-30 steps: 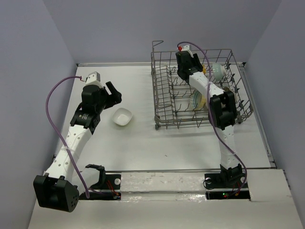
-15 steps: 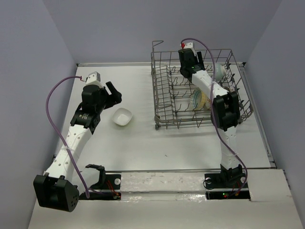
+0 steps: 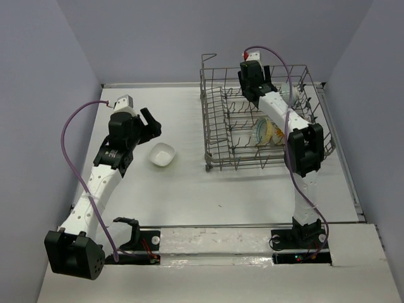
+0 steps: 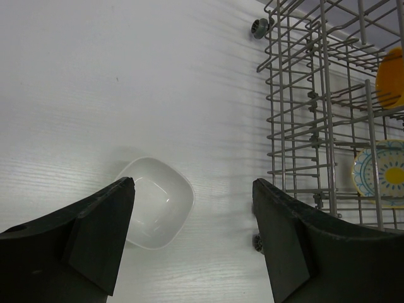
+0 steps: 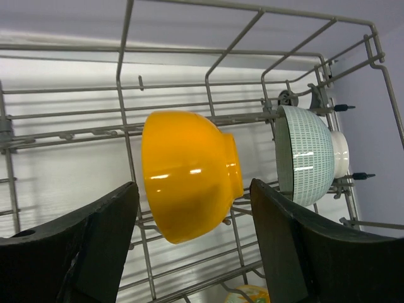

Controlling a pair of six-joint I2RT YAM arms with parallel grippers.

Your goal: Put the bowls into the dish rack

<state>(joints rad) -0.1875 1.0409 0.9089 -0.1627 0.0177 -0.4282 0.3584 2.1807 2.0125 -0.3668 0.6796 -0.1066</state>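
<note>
Now, left gripper (image 4: 191,189): jaws wide, empty, above the table (image 3: 189,189).
white bowl (image 4: 154,202): upright on the table, at 5 o'clock from the left gripper in the top view, outside the dish rack (image 3: 211,120).
right gripper (image 5: 192,189): jaws wide, flanking the orange bowl (image 5: 186,164), clear of it.
orange bowl: on its side in the dish rack, with the teal-patterned bowl (image 5: 303,154) at its 3 o'clock.
</note>
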